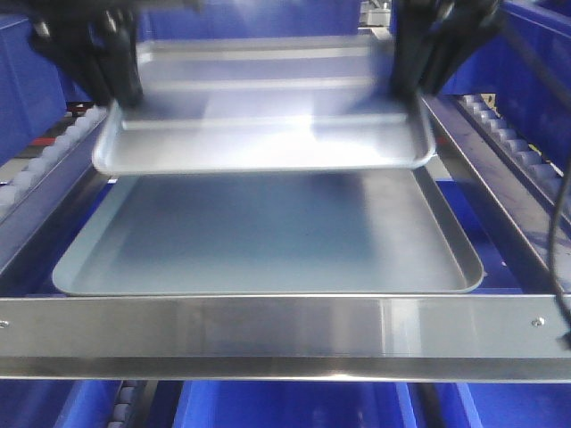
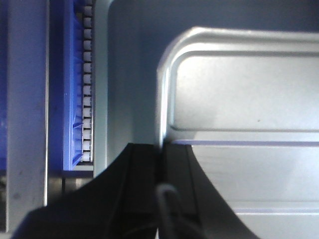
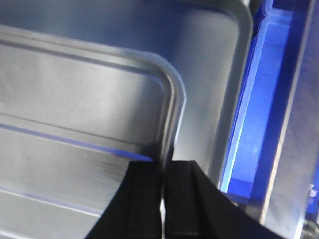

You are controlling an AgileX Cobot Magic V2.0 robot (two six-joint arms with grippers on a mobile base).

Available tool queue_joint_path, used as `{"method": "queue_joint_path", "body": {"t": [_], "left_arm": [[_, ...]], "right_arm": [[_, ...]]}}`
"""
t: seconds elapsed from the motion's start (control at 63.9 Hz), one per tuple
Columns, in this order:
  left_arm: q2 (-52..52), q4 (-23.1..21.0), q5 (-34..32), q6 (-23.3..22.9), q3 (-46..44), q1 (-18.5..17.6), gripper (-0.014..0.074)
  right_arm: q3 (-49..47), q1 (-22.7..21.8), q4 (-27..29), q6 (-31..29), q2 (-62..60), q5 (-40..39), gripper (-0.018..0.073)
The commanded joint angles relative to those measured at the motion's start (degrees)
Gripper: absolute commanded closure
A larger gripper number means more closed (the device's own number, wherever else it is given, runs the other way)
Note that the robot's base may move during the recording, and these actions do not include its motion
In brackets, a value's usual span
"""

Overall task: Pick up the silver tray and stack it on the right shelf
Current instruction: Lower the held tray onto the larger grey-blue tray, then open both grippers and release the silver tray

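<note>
The shiny silver tray with two long ridges hangs level in the air, held by both short rims. My left gripper is shut on its left rim, and the wrist view shows the black fingers pinching that edge of the tray. On the opposite rim my right gripper is shut too, its jaws closed on the tray's edge in the right wrist view. Below the tray is the central shelf, whose wide steel front bar has two rivets.
A larger dull grey tray lies on the shelf directly under the held one. White roller lanes run along both sides. Blue bins sit beneath the rack, and a black cable hangs at the right.
</note>
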Motion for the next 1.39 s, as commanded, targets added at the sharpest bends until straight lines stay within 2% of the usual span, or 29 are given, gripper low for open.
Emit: {"method": "queue_joint_path", "body": {"t": [0.0,0.313,0.407,0.516,0.579,0.657,0.767,0.86,0.954,1.048,1.267,1.377], "left_arm": [[0.36,2.80,-3.38,0.61,-1.87,0.91,0.0689],[8.97,3.90,-5.12,1.09,-2.00,2.24,0.0689],[10.11,2.23,-3.26,3.29,-3.04,2.66,0.0689],[10.66,-0.60,-3.63,7.51,-4.55,3.23,0.0689],[10.66,-1.92,-4.03,8.16,-5.35,3.64,0.0687],[10.66,-3.60,-4.03,9.67,-6.44,4.18,0.0680],[10.66,-5.88,-4.03,12.44,-7.37,4.61,0.0566],[10.66,-7.01,-4.03,13.35,-7.43,4.71,0.0378],[10.66,-7.01,-3.92,13.50,-7.48,4.71,0.0215],[10.66,-7.01,-3.37,13.50,-7.48,4.71,0.0129],[9.52,-6.89,1.09,13.90,-8.77,4.71,0.0132],[7.08,-6.89,2.58,14.81,-8.77,4.60,0.0156]], "right_arm": [[-2.18,-1.08,-2.06,-1.52,0.76,-2.74,0.0503],[-2.18,-1.20,-2.06,-1.52,7.32,-5.65,0.0503],[-2.18,-1.20,-2.06,-1.52,7.56,-5.85,0.0500],[-2.18,-1.20,-2.06,-1.52,7.56,-6.11,0.0500],[-2.18,-1.20,-2.06,-1.52,7.56,-6.11,0.0496],[-2.18,-1.20,-2.06,-1.52,7.56,-5.89,0.0442],[-2.18,-1.20,-2.06,-1.52,7.56,-5.71,0.0260],[-2.18,-1.20,-2.06,-1.52,7.56,-5.71,0.0087],[-2.18,-1.20,-2.06,-1.52,7.56,-5.57,-0.0011],[-2.18,-1.20,-2.06,-1.52,7.39,-5.45,-0.0022],[-2.18,-1.20,-2.06,-1.52,4.57,-5.45,-0.0018],[-2.07,-1.20,-2.06,-1.52,2.23,-4.46,0.0055]]}}
